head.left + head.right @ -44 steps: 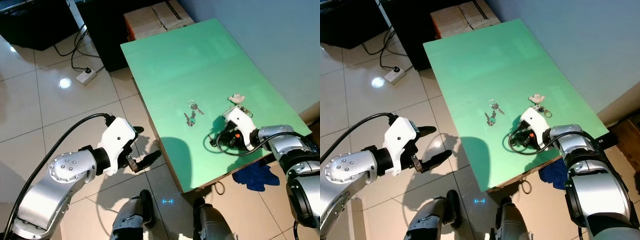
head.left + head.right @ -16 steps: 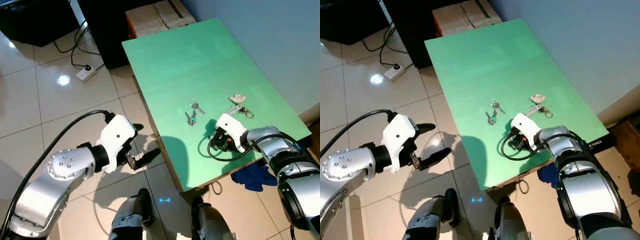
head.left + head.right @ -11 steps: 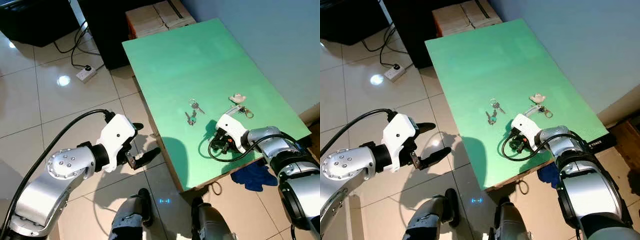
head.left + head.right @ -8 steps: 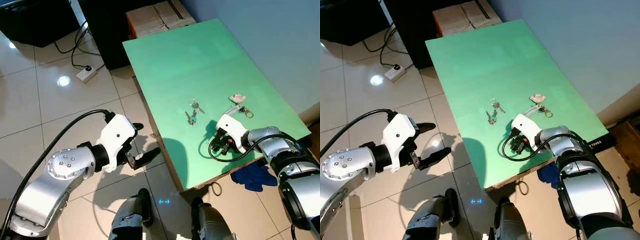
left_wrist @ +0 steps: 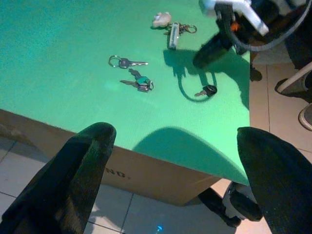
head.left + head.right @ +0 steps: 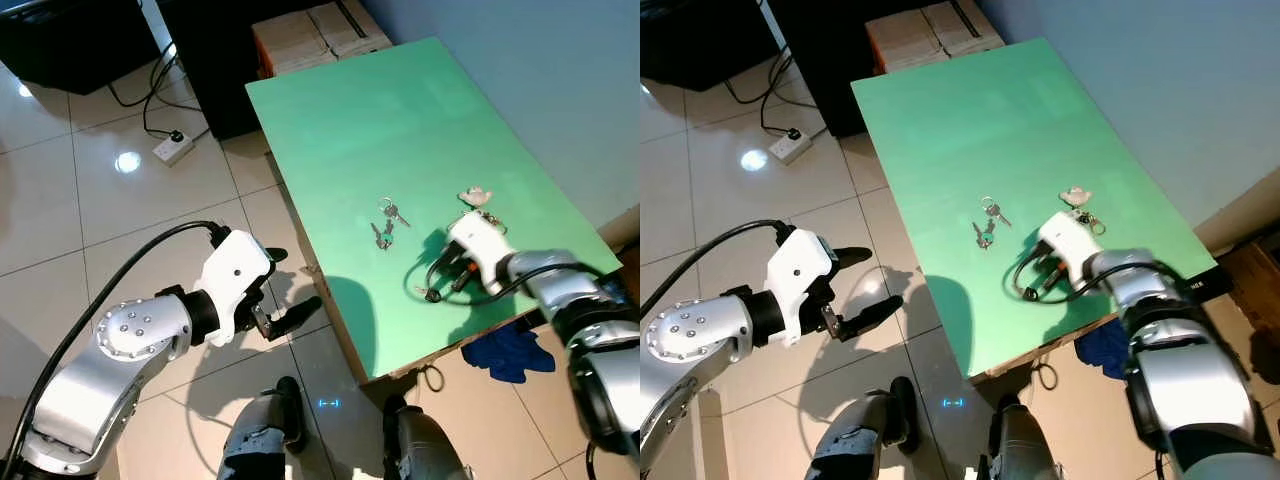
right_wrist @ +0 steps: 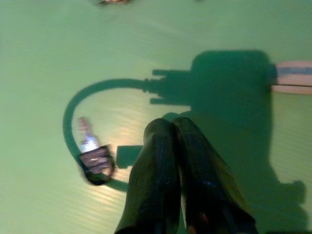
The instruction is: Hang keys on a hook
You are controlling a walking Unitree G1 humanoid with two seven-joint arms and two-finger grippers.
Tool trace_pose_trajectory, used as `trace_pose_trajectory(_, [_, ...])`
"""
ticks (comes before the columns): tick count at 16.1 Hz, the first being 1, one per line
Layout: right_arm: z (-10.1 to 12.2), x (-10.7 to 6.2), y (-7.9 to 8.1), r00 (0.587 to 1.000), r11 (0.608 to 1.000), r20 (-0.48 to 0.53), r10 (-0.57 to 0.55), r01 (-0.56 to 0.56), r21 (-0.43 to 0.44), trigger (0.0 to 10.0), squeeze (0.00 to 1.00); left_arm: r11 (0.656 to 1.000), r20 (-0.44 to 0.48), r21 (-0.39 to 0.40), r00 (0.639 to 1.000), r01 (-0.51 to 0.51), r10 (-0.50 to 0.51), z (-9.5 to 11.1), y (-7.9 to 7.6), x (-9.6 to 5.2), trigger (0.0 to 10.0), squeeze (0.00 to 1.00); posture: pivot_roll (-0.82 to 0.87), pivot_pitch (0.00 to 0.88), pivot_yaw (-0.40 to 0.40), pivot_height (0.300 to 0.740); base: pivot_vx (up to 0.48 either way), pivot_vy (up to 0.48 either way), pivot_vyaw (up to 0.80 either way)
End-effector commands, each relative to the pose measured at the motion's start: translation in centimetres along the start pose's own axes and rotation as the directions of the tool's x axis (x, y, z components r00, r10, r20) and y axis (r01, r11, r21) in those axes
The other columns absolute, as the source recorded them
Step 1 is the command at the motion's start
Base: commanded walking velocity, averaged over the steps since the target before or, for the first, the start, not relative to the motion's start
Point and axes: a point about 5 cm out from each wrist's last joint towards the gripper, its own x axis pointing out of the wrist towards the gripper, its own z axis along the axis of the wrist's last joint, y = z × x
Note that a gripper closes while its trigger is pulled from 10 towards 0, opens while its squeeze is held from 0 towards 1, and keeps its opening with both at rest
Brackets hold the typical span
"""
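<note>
**One loose key lying just left of the shut right tool**

Starting at the left, the left tool [image 6: 297, 279] is hanging over the tiled floor [image 6: 120, 220] beside the desk [image 6: 350, 120], its fingers spread wide and holding nothing, well apart from any key. Moving right onto the desk, the green-tagged keys [image 6: 380, 237] and the ringed silver key [image 6: 388, 210] are lying close together near the middle. Further right, the black-headed key [image 7: 96, 160] is resting flat near the desk's near edge, just to the left of the right tool [image 7: 171, 126] and apart from it. Its long axis is running roughly parallel to the fingers, blade pointing the way they point. The right tool's fingers are pressing together with nothing between them. This arm is by far the nearer one. Behind it the keyring bunch [image 6: 480, 203] is lying.

Against half a second ago, the right tool is sitting farther back from the near edge, and the black-headed key is now lying exposed.
</note>
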Motion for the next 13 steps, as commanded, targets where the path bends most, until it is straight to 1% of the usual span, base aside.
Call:
trace_pose_trajectory(1, [-0.2,-0.3,-0.3,1.000,0.999,0.019,-0.024,0.023,0.029,0.0,0.00,1.000,-0.008,-0.004,1.000,0.019,-0.019,-0.3,-0.4,0.1,10.0,0.00,0.04,0.308,0.064,0.740,0.000,0.000,0.00])
trace_pose_trajectory(2, [0.0,-0.4,-0.4,0.999,0.999,0.036,-0.016,0.014,0.041,0.0,0.00,1.000,-0.008,-0.003,1.000,0.019,-0.019,-0.4,-0.3,0.1,10.0,0.00,0.03,0.308,0.064,0.740,0.000,0.000,0.00])
trace_pose_trajectory(3, [0.3,-0.3,-0.1,0.997,0.998,0.059,0.041,-0.044,0.053,4.3,0.00,1.000,-0.009,-0.004,1.000,0.018,-0.018,-0.4,-0.3,0.1,10.0,0.00,0.03,0.308,0.064,0.740,0.000,0.000,0.00])
trace_pose_trajectory(4, [0.5,-0.2,0.4,0.991,0.992,0.076,0.109,-0.113,0.053,10.0,0.28,1.000,-0.009,-0.004,1.000,0.018,-0.018,-0.4,-0.3,0.1,10.0,0.00,0.03,0.309,0.063,0.740,0.000,0.000,0.00])
trace_pose_trajectory(5, [0.9,0.0,1.0,0.978,0.980,0.095,0.186,-0.191,0.052,10.0,1.00,1.000,-0.007,-0.005,1.000,0.018,-0.018,-0.4,-0.3,0.2,10.0,0.00,0.03,0.308,0.061,0.740,0.000,0.000,0.00])
trace_pose_trajectory(8, [1.6,0.2,1.9,0.947,0.952,0.119,0.299,-0.304,0.029,10.0,1.00,1.000,-0.004,-0.007,1.000,0.021,-0.021,-0.4,-0.4,0.3,10.0,0.00,0.03,0.306,0.063,0.740,0.000,0.000,0.00])
trace_pose_trajectory(9, [1.6,0.2,2.1,0.942,0.947,0.113,0.317,-0.322,0.027,10.0,1.00,1.000,-0.004,-0.006,1.000,0.022,-0.022,-0.4,-0.4,0.3,10.0,0.00,0.03,0.307,0.064,0.740,0.000,0.000,0.00])
trace_pose_trajectory(11, [1.0,0.6,3.2,0.913,0.914,0.073,0.402,-0.404,0.021,10.0,1.00,1.000,-0.005,-0.005,1.000,0.027,-0.027,-0.4,-0.4,0.3,10.0,0.00,0.03,0.308,0.066,0.740,0.000,0.000,0.00])
trace_pose_trajectory(12, [0.8,0.7,3.5,0.904,0.904,0.059,0.424,-0.426,0.022,10.0,1.00,1.000,-0.006,-0.005,1.000,0.028,-0.028,-0.4,-0.4,0.3,10.0,0.00,0.03,0.308,0.065,0.740,0.000,0.000,0.00])
trace_pose_trajectory(13, [0.3,0.9,4.3,0.881,0.881,0.029,0.472,-0.473,0.013,10.0,1.00,1.000,-0.006,-0.005,0.999,0.031,-0.031,-0.4,-0.5,0.2,10.0,0.00,0.03,0.308,0.060,0.740,0.000,0.000,0.00])
